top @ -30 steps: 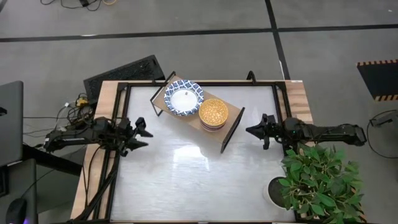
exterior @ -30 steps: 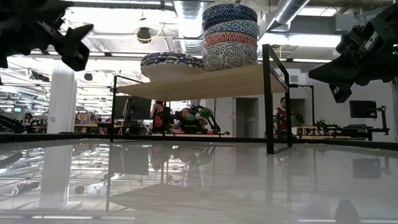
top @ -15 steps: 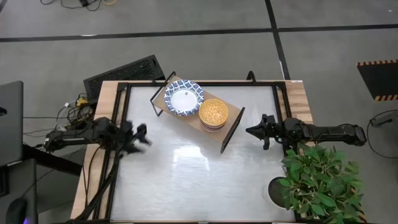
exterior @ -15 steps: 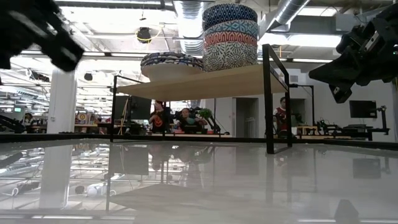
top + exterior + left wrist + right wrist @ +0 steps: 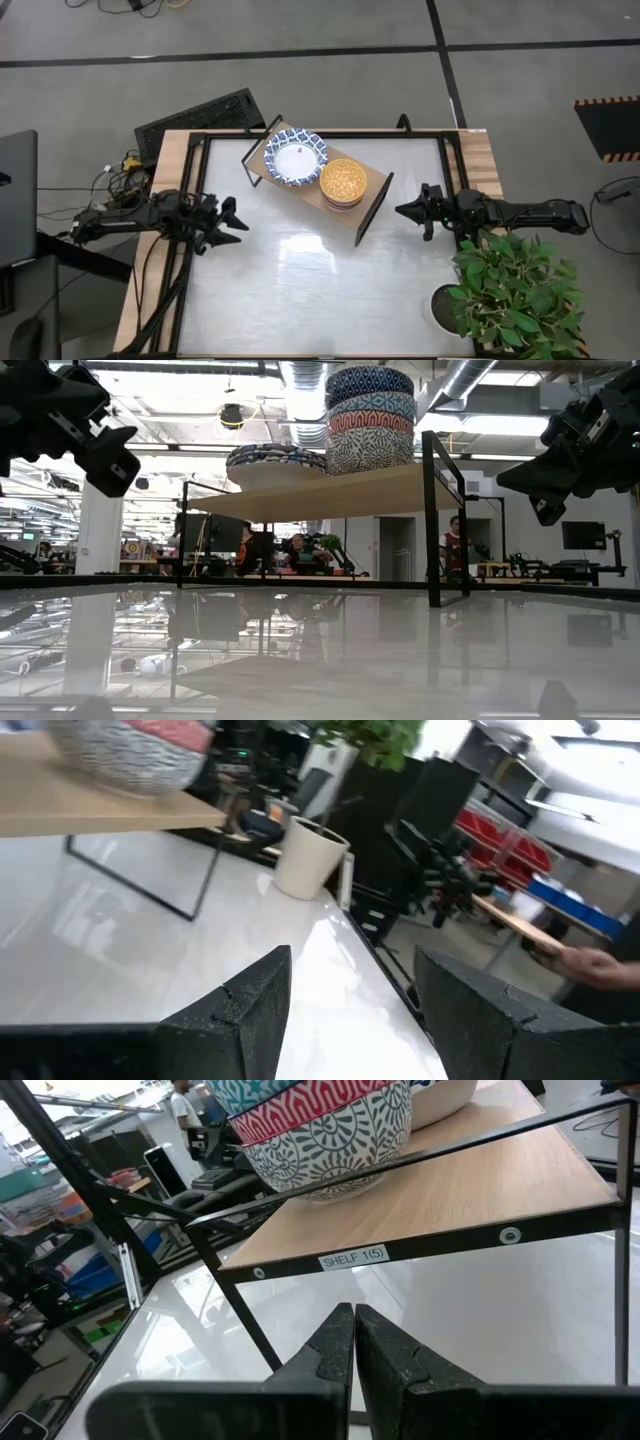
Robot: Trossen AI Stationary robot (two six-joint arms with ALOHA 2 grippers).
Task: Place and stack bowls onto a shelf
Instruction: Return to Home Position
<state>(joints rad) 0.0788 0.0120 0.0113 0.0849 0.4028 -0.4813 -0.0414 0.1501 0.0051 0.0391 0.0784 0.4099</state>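
Observation:
The light-wood shelf point(image 5: 375, 185) stands slantwise on its black legs at the table's far middle. On it rest a wide white bowl with a blue patterned rim point(image 5: 295, 157) and a stack of patterned bowls point(image 5: 370, 420), orange-yellow inside on top point(image 5: 343, 181). My left gripper point(image 5: 236, 222) hovers open over the table's left side, clear of the shelf. My right gripper point(image 5: 400, 210) hovers shut just right of the shelf's right end. In the right wrist view the shut gripper point(image 5: 353, 1342) points at the shelf's edge point(image 5: 420, 1250) below the stack point(image 5: 330, 1130).
A leafy plant point(image 5: 510, 285) in a white pot point(image 5: 443, 305) stands at the table's near right corner. A black mat point(image 5: 200, 118) lies past the far left corner. The black table frame point(image 5: 320, 135) rims the glossy top. People sit in the room behind point(image 5: 300, 550).
My left gripper has swung about, blurred half a second ago, and now stands slightly lower and a little nearer the table's middle, still open. The right gripper, the shelf and the bowls have kept still.

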